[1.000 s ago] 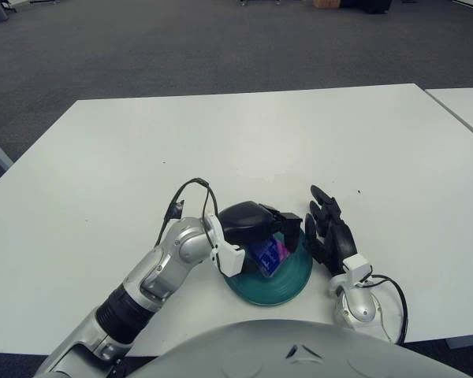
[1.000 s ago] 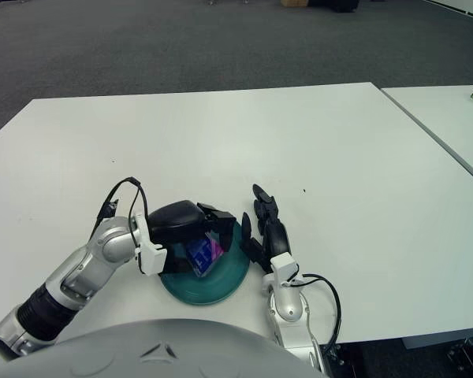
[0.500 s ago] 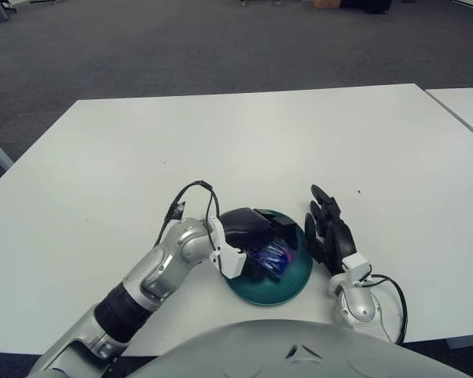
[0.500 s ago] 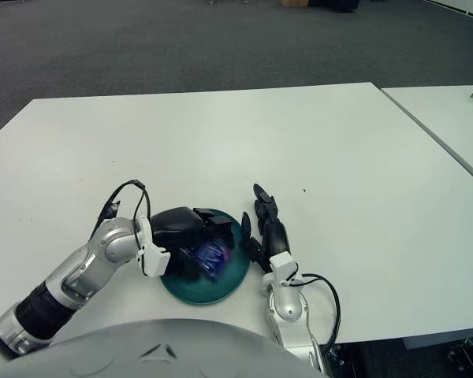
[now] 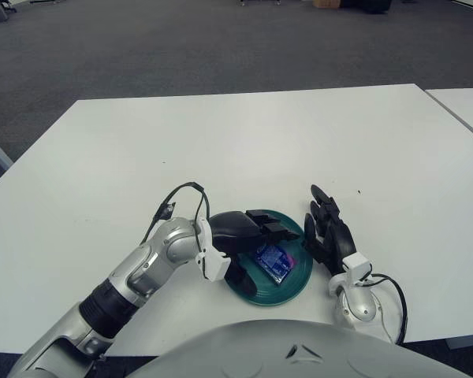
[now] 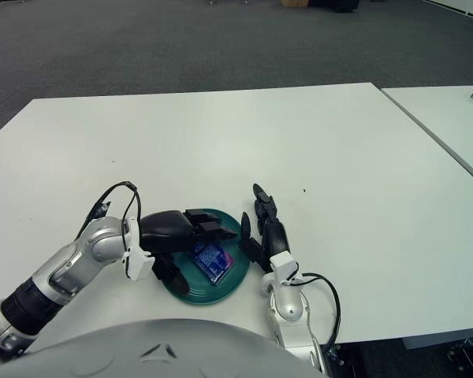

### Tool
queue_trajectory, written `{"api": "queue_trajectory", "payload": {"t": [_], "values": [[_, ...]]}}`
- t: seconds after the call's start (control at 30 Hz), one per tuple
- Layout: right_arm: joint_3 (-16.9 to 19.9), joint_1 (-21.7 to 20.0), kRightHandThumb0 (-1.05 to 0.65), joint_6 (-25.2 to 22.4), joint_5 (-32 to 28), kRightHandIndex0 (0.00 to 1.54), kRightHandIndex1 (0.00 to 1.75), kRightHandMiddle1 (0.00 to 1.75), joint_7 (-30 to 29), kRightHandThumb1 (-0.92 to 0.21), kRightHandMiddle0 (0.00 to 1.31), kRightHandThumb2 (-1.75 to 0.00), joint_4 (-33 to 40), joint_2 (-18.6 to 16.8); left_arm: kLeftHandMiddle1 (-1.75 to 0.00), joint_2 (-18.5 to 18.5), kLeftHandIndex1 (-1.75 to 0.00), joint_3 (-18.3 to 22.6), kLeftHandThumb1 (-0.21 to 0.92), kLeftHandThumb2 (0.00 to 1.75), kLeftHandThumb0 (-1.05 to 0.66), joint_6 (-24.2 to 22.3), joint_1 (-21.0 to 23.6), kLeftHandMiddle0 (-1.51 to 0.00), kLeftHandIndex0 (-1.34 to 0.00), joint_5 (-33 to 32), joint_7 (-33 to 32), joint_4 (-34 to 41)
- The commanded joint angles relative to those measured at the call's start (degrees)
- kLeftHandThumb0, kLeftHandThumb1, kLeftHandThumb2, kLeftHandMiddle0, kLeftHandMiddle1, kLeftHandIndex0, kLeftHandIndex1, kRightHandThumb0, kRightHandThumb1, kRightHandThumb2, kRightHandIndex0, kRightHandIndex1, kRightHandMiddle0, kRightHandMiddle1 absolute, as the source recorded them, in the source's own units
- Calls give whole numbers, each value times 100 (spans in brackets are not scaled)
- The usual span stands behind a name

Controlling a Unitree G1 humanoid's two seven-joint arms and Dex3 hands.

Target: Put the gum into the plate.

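status: gum (image 5: 273,259) is lying flat in the plate (image 5: 298,274); placement looks done, I'm only needing to clear my hand out.
left hand (image 5: 248,233): hovering over the plate's left half, fingers (image 5: 270,226) spread and released, gripping nothing.
gum position: just under my left fingers, between thumb and fingertips; I'm seeing no contact.
right hand (image 5: 329,234): idling just right of the plate, fingers relaxed and extended, holding nothing.
count: one gum pack, one plate, both on one white surface (image 5: 252,142).
remaining: I'm judging retraction only.

text: none legible | gum (image 5: 273,259) wrapper: print too small to read
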State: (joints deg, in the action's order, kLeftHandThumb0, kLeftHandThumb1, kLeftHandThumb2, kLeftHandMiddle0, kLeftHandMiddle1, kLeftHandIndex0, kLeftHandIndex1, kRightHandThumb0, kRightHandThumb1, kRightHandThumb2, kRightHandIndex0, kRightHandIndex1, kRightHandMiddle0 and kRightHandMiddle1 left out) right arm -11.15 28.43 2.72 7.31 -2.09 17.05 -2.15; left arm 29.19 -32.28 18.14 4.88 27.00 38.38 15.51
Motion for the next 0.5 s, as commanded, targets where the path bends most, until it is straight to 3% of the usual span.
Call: {"api": "queue_trajectory", "payload": {"t": [0.0, 0.33, 0.47], "values": [[44, 135, -77, -52, -21, 7, 0, 17, 33, -92, 0, -90, -14, 114, 0, 41, 0, 107, 92, 21, -105, 105, 57, 0, 0, -13, -80, -58], [33, 132, -75, 64, 31, 9, 1, 21, 18, -92, 0, -91, -50, 95, 0, 64, 0, 228, 92, 20, -105, 163, -2, 0, 0, -106, -83, -112], [51, 110, -75, 152, -55, 10, 1, 23, -11, -92, 0, -91, -121, 21, 0, -11, 0, 491, 92, 20, -105, 36, -122, 0, 0, -499, -171, -100]]}}
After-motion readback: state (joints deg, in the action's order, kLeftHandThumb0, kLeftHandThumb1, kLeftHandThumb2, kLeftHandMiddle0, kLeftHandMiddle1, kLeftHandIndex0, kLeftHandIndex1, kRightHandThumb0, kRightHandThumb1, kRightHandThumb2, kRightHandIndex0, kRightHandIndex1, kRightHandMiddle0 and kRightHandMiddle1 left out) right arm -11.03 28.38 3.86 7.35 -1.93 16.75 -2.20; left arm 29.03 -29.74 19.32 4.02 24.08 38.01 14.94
